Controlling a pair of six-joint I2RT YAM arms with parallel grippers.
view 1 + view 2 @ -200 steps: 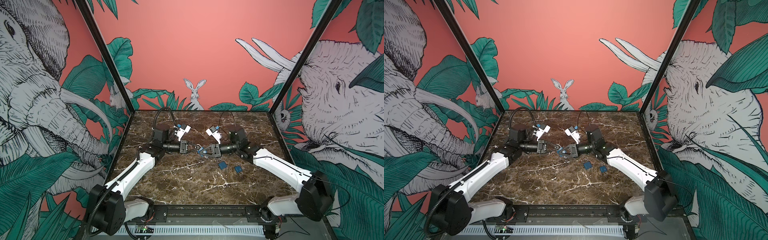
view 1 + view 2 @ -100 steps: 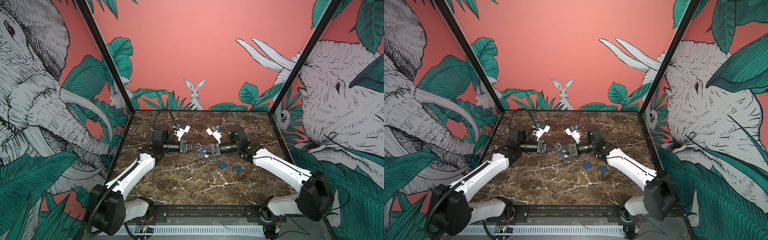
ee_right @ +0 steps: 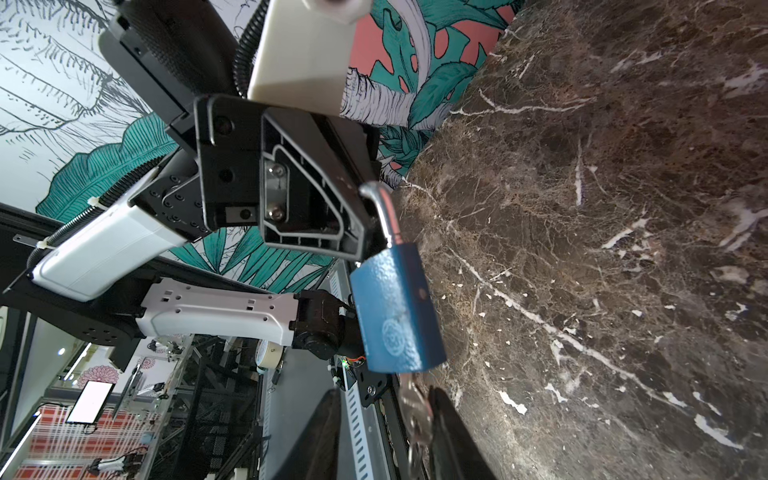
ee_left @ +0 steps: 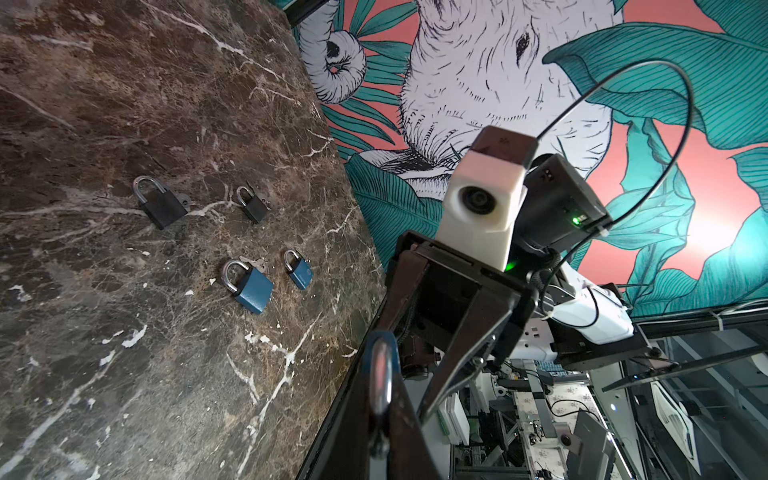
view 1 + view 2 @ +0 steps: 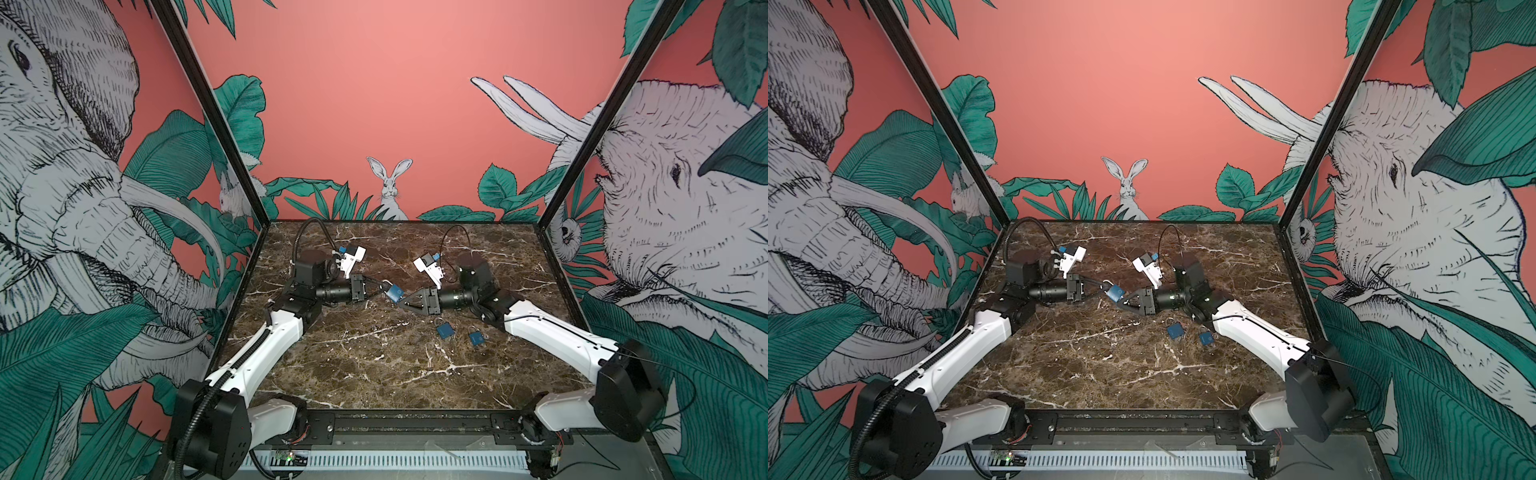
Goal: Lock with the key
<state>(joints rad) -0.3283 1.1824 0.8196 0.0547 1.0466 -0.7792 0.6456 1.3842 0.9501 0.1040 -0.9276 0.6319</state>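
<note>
In the left wrist view the padlock (image 4: pixel 380 374) is only a blurred sliver, its lower part hidden between the dark fingers (image 4: pixel 409 440) of the left pincer (image 4: pixel 380 361). In the right wrist view the key (image 3: pixel 415 409) is out of focus (its lower end lost in blur), and the right pincer (image 3: pixel 384 395) is cut off by the frame edge. In both top views the key is too small to make out.

A padlock (image 5: pixel 394 293) is held off the table (image 5: pixel 374 374), near its middle, by the shackle (image 3: pixel 384 212) in the left gripper (image 5: pixel 383 286) at its 9 o'clock. The right gripper (image 5: pixel 401 304) is placed at its 3 o'clock, around the key (image 3: pixel 415 409) under it. At 4 o'clock, a 2nd padlock (image 5: pixel 445 330) and a 3rd padlock (image 5: pixel 476 337) are laid on the table, side by side.
</note>
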